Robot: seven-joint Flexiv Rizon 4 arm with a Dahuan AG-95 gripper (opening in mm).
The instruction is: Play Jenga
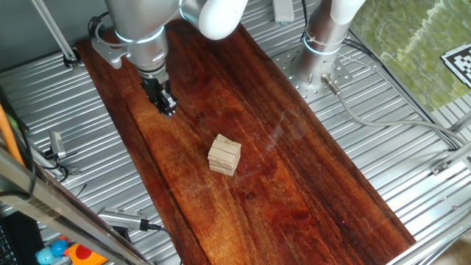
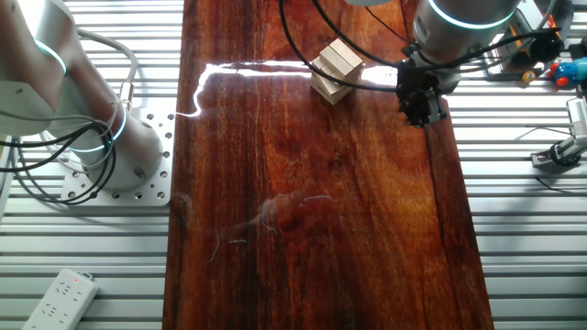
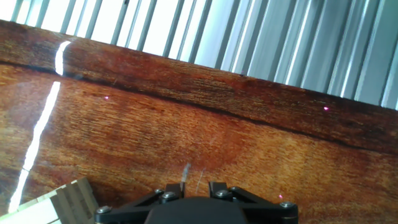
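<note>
hand (image 1: 168,107): over bare board, fingers seem drawn together, grasping nothing
jenga (image 1: 224,154): small stack mid-board (image 1: 309,184), well apart from hand
bearing: stack at lower left edge of hand view, off to one side

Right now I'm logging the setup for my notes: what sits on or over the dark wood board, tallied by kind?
Small stack of pale tan wooden rectangular blocks: 1
Dark black two-finger end effector, over the board, apart from the stack: 1
Total: 2
</note>
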